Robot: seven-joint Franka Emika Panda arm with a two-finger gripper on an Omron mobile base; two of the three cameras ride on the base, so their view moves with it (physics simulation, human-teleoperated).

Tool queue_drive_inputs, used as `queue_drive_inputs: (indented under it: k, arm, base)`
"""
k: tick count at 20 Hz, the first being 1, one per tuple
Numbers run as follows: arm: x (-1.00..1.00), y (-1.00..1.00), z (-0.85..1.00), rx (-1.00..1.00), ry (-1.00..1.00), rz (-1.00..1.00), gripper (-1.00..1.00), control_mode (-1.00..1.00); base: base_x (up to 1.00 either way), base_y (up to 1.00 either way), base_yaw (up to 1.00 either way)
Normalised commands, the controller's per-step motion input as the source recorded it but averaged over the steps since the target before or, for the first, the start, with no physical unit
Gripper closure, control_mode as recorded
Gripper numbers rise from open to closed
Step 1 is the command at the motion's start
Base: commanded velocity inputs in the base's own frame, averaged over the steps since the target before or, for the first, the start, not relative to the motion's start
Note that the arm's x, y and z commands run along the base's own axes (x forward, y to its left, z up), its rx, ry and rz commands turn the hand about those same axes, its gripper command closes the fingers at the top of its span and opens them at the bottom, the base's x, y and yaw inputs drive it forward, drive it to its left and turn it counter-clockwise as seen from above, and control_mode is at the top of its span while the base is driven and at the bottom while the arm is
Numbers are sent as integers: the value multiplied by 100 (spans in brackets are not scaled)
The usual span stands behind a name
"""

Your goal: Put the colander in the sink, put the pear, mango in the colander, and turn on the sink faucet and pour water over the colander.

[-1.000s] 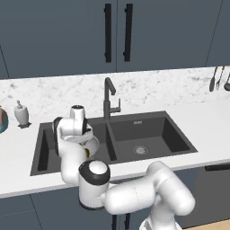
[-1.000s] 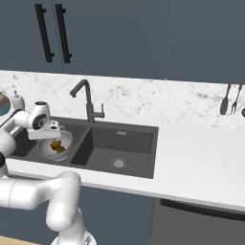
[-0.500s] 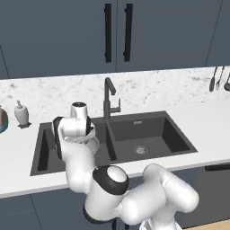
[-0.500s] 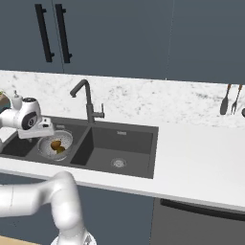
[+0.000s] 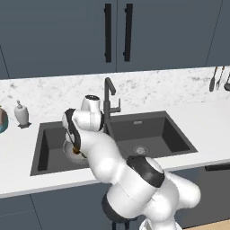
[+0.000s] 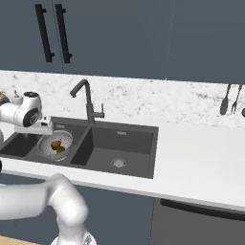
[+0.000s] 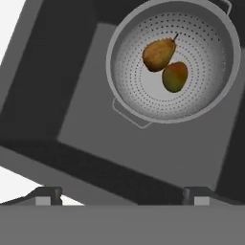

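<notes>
The silvery colander (image 7: pixel 143 103) stands in the left basin of the dark double sink (image 6: pixel 125 142), and it also shows in the right base view as the colander (image 6: pixel 48 149). Inside it lie a brown pear (image 7: pixel 159 53) with its stem up and a reddish-green mango (image 7: pixel 174 76), touching each other. My gripper (image 7: pixel 122 195) hangs open and empty above the basin's near corner, clear of the colander's rim; in the right base view the gripper (image 6: pixel 37 130) is just left of the colander. The tall dark faucet (image 6: pixel 86 99) stands behind the divider, and no stream runs from it.
A soap dispenser (image 5: pixel 20 113) stands on the counter left of the sink. Utensils (image 6: pixel 225 100) hang on the wall at the far right. The right basin (image 5: pixel 148 132) holds nothing but its drain. Dark cabinets (image 5: pixel 117 31) are above.
My hand has drawn up and back, away from the colander, while the elbow swung forward. The jaws stayed open, and the pear and mango lie still.
</notes>
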Motion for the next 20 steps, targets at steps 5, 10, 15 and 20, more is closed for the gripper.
queue_drive_inputs:
  k: [5,10,15,20]
  arm:
    - [-41,-19,45,30,1,-14,-100,-100]
    - [-42,-5,53,16,0,-12,-100,-100]
    - [-47,-9,40,3,0,-9,-100,-100]
    - [-34,-17,36,16,0,-13,-100,-100]
  base:
    - [0,0,0]
    - [0,0,0]
    - [0,0,0]
    - [0,0,0]
